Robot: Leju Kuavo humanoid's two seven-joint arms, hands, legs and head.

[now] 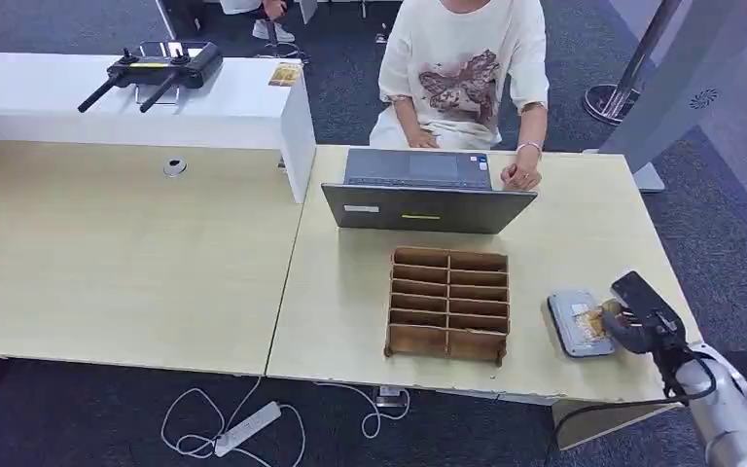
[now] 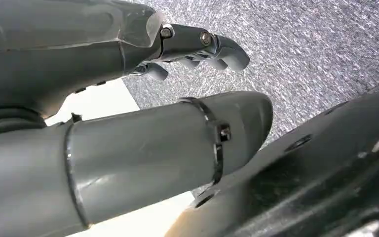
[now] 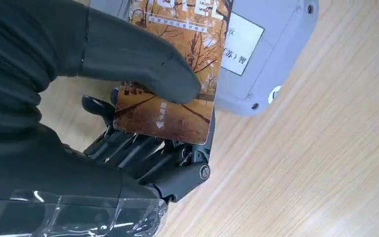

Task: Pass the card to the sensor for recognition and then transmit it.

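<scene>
Over the sensor [image 3: 271, 44], the card [image 3: 177, 69] is pinched by the right hand [image 3: 128, 123], its autumn print plain at the wrist alone.

On the pale table [image 1: 136, 253] a wooden divider box [image 1: 448, 302] sits centre, an open laptop [image 1: 426, 192] at twelve o'clock before a seated person [image 1: 467, 73], and what looks like a controller [image 1: 154, 70] at ten o'clock.

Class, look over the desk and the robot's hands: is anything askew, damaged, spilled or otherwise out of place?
Nothing stands out. The right hand holds the card over the grey sensor, which lies flat near the desk edge. The wooden organiser stands square and the laptop is open before a seated person. No spill or damage shows.
</scene>
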